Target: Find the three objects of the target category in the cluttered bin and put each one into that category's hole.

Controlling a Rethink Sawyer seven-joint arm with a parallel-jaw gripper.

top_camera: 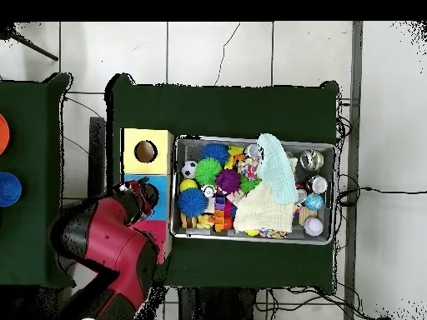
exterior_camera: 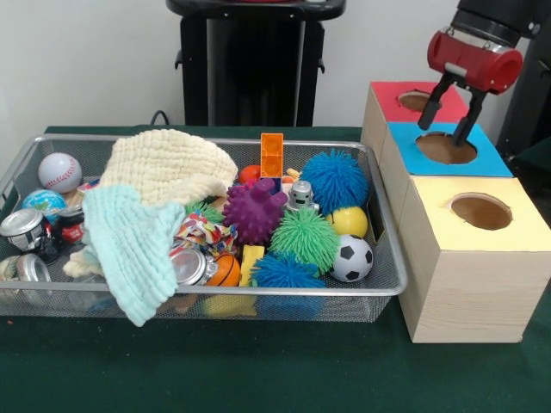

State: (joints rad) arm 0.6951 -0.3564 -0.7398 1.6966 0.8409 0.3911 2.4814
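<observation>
The bin (exterior_camera: 386, 225), a silver wire mesh basket, is full of toys. In it are a baseball (exterior_camera: 59, 171), a soccer ball (exterior_camera: 351, 258), a yellow ball (exterior_camera: 349, 221), a small basketball (exterior_camera: 225, 271) and several spiky balls: blue (exterior_camera: 335, 179), green (exterior_camera: 306, 237), purple (exterior_camera: 254, 212). To its right stand wooden boxes with round holes, topped red (exterior_camera: 392, 96), blue (exterior_camera: 486, 157) and yellow (exterior_camera: 521, 228). My gripper (exterior_camera: 442, 133) hangs open and empty just over the blue box's hole (exterior_camera: 445, 148). In the overhead view the arm (top_camera: 108, 246) covers the red and blue boxes.
A cream cloth (exterior_camera: 168, 163) and a mint cloth (exterior_camera: 129, 249) lie over the bin's left half and hide what is under them. Cans (exterior_camera: 21, 228), a globe ball (exterior_camera: 43, 205), an orange block (exterior_camera: 272, 155) and a small robot toy (exterior_camera: 300, 195) also sit in the bin.
</observation>
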